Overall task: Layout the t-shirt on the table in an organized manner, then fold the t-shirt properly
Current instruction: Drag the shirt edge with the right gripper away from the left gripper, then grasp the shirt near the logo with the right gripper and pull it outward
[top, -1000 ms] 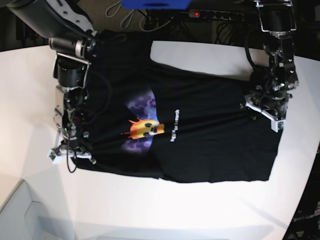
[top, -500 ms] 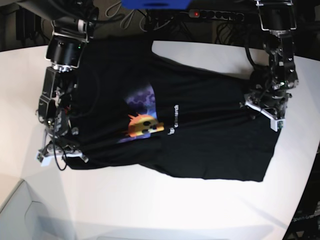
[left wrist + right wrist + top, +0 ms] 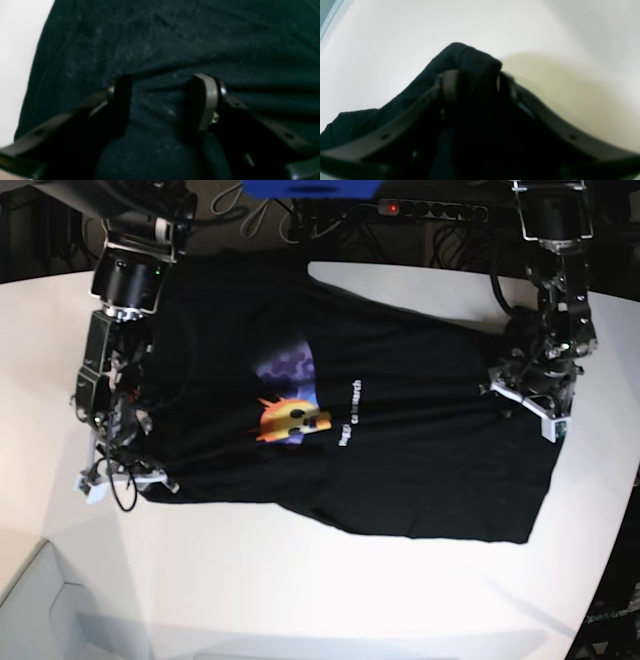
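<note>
The right gripper (image 3: 112, 478) has lifted the t-shirt (image 3: 400, 440) hem off the table (image 3: 300, 600); jaws now part, bunched cloth still between. Left gripper (image 3: 160, 102) jaws apart, hovering above fabric. Layout stage continues.

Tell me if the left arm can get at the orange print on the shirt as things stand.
Probably yes: the print faces up, uncovered, and nothing stands between it and the left gripper, which hovers over the shirt at its far side.
</note>
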Robot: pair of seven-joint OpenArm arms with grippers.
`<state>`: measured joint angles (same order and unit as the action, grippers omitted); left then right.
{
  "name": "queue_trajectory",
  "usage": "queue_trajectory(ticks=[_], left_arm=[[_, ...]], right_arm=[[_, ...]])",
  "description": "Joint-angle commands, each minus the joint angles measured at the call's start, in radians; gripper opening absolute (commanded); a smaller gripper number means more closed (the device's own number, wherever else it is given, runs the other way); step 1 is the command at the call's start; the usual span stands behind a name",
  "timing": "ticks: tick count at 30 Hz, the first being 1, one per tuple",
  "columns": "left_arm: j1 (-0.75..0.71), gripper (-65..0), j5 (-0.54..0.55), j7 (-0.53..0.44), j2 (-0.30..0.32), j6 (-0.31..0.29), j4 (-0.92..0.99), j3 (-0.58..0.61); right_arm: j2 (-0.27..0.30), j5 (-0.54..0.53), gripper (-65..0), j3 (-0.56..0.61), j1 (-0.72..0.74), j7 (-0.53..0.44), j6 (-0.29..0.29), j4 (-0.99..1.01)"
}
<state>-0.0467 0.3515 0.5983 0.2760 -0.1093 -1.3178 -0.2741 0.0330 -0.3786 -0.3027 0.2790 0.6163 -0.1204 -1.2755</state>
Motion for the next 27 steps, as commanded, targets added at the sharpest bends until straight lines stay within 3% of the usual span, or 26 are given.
queue_trajectory(ticks=[1, 3, 10, 18, 21, 27], left_arm=[[-0.009, -28.3, 0.002, 0.068, 0.002, 0.006, 0.002, -0.001], [-0.009, -28.3, 0.002, 0.068, 0.002, 0.006, 0.002, -0.001], [-0.009, -28.3, 0.002, 0.068, 0.001, 0.006, -0.001, 0.002], [-0.011, -28.3, 0.002, 0.078, 0.001, 0.006, -0.006, 0.000], [-0.011, -28.3, 0.002, 0.078, 0.001, 0.006, -0.006, 0.002], [-0.011, -28.3, 0.002, 0.078, 0.001, 0.006, -0.007, 0.003]], right_arm=[[0.008, -0.013, -35.5, -0.005, 0.026, -0.025, -0.002, -0.025], [0.008, -0.015, -32.7, -0.006, 0.022, -0.034, -0.002, -0.026], [-0.003, -0.012, -31.7, -0.011, -0.008, -0.037, -0.002, -0.169], [0.018, 0.016, -29.2, 0.396, -0.019, -0.025, 0.000, -0.224], [0.017, 0.080, -26.6, 0.546, -0.007, -0.036, 0.000, -0.171], [0.025, 0.089, -23.3, 0.787, 0.122, -0.037, 0.000, 0.021]])
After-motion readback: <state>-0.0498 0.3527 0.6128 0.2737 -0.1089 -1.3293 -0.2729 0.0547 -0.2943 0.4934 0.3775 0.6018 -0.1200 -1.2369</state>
